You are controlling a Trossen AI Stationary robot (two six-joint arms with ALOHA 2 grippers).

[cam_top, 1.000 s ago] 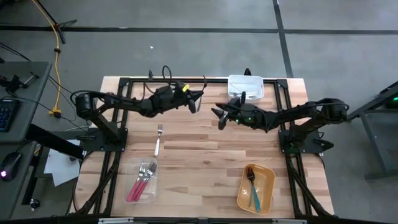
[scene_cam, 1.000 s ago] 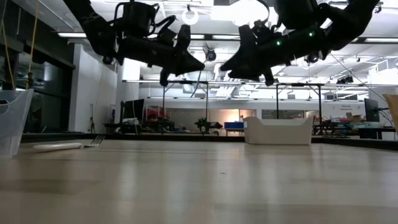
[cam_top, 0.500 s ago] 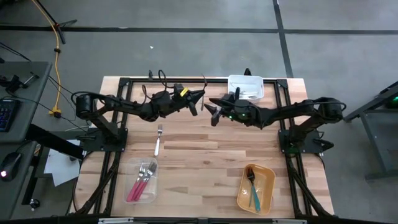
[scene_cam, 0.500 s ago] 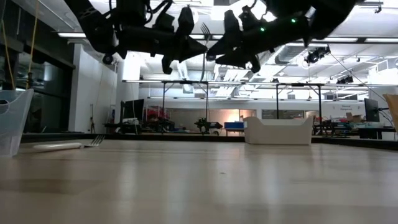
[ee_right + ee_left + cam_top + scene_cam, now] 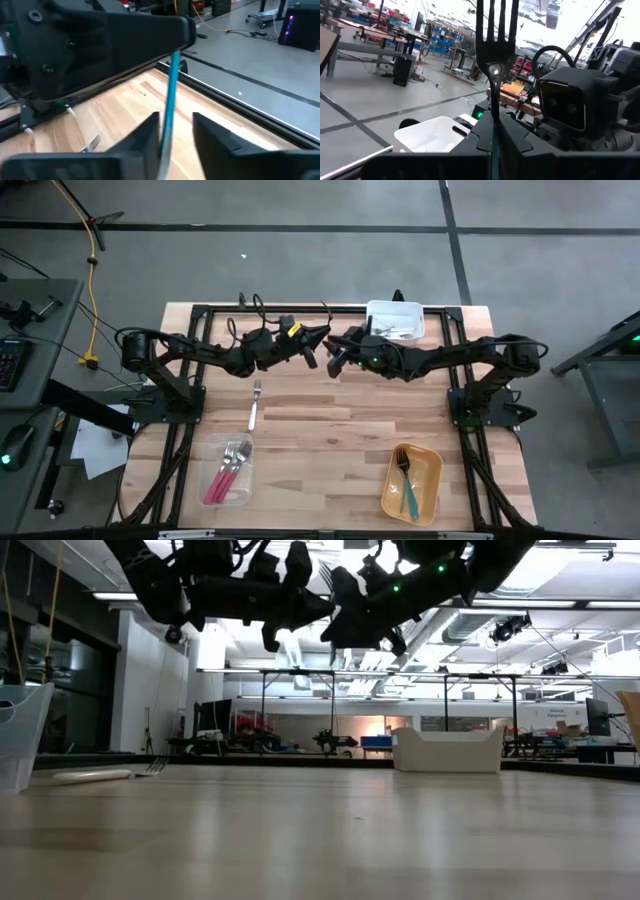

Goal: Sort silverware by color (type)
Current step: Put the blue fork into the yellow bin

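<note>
A fork with a silver head [image 5: 495, 30] and a teal-blue handle [image 5: 172, 90] is up in the air over the table's far middle, shut in my left gripper [image 5: 311, 344]. It stands roughly upright, with the tines [image 5: 324, 576] up and the handle reaching down. My right gripper [image 5: 333, 358] is open right beside the left one. Its two fingers [image 5: 150, 137] stand on either side of the handle's lower part, and a gap shows on one side. A white-handled fork [image 5: 254, 405] lies flat on the table. My left gripper pinches the fork between its two fingers where the metal neck [image 5: 493, 112] meets the teal handle. The fingers come level from the table's left and lie across the fork. The fork is lifted clear and upright, tines above the fingers and handle below.
A clear container [image 5: 228, 470] with red/pink-handled utensils sits near the table's near left. A yellow container [image 5: 425, 492] holding teal-handled utensils is at the near right. A white container [image 5: 395, 320] stands at the far edge behind the right arm. Bare wood lies between them.
My right gripper has moved toward the table's left, closing on my left gripper, and its open fingers now straddle the fork's teal handle. My left gripper has kept the fork held up in about the same place.
</note>
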